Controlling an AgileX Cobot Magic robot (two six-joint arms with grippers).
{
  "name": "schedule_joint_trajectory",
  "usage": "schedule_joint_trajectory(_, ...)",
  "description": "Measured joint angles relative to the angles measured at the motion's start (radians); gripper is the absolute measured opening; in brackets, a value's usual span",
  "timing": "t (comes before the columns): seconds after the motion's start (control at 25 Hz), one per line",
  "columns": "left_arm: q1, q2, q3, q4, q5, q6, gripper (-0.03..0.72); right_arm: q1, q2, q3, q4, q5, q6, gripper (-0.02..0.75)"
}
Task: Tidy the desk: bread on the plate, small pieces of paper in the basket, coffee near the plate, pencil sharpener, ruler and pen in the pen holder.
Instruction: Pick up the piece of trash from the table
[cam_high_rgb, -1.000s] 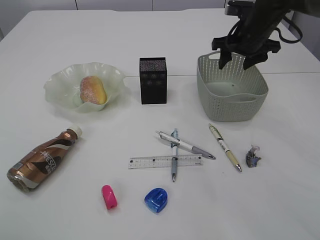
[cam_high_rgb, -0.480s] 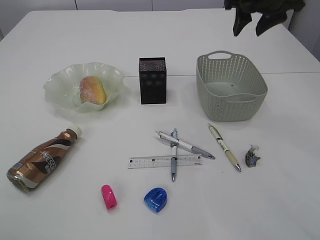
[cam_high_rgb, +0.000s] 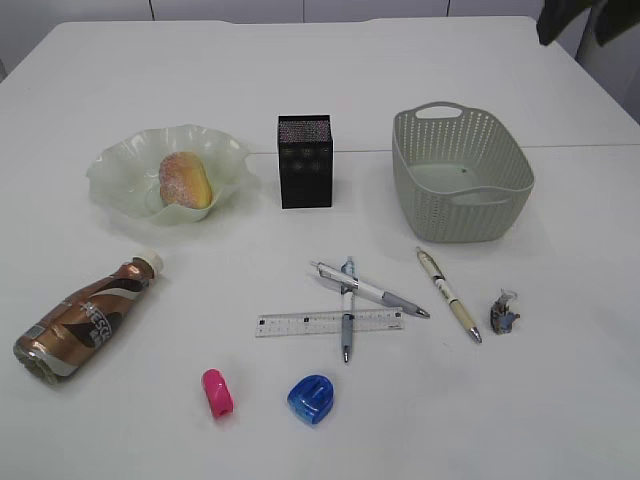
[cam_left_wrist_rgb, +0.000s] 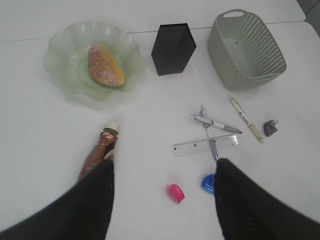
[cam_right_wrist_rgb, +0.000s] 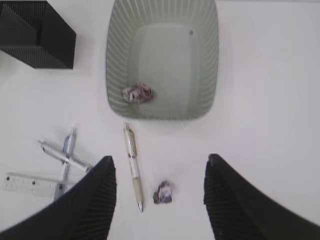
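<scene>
Right gripper (cam_right_wrist_rgb: 159, 200) high above basket (cam_right_wrist_rgb: 162, 107), pointing down, jaws spread, empty; left gripper (cam_left_wrist_rgb: 164, 200) likewise raised, apart.

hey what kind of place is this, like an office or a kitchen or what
Most likely a lab or office desk staged for a tidying exercise. A plain white table holds stationery, namely pens, a ruler and a black pen holder, alongside bread on a plate and a coffee bottle.
</scene>
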Motion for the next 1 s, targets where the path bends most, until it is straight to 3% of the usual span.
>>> schedule_joint_trajectory(0.36, 0.0, 0.0, 0.0, -0.007, 0.0, 0.0, 0.454, 0.002, -0.158, 0.338, 0.0, -0.032, -0.004, 0.44)
schedule_joint_trajectory(0.6, 0.0, 0.0, 0.0, -0.013, 0.0, 0.0, 0.453, 0.002, -0.238, 0.679, -0.014, -0.412, -0.004, 0.437)
schedule_joint_trajectory(0.8, 0.0, 0.0, 0.0, -0.017, 0.0, 0.0, 0.45, 0.002, -0.235, 0.872, -0.027, -0.725, -0.004, 0.436)
schedule_joint_trajectory(1.0, 0.0, 0.0, 0.0, -0.017, 0.0, 0.0, 0.449, 0.002, -0.151, 0.91, -0.031, -0.819, -0.004, 0.436)
